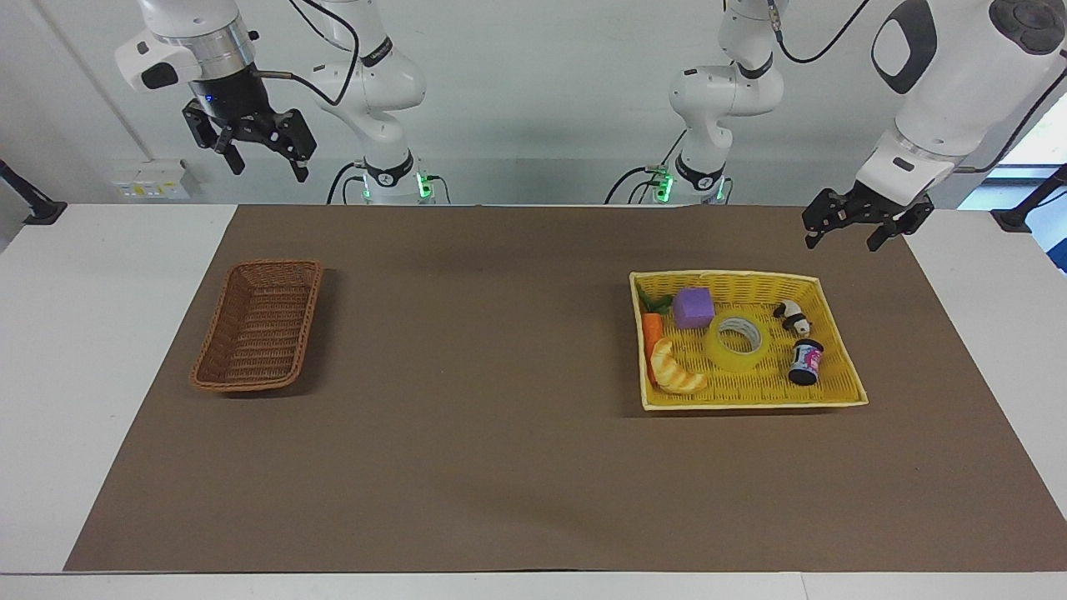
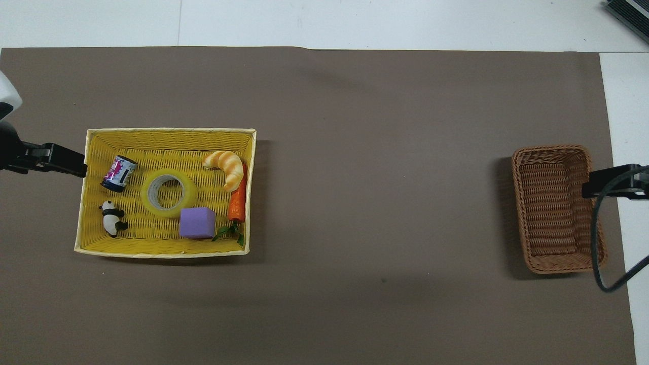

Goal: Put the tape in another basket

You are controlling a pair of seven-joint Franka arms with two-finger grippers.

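A translucent yellow ring of packing tape [image 1: 738,341] with a pale grey-white core lies in a bright yellow woven basket [image 1: 840,395], beside a solid purple foam cube [image 1: 693,307], a black-and-white panda figure [image 1: 793,317] and a striped orange-yellow croissant toy [image 1: 673,369].

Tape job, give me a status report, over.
Left gripper open, empty, up by the yellow basket; right gripper open, waiting high. Tape flat in yellow basket, untouched. Brown basket empty. Purple block, croissant close beside tape.
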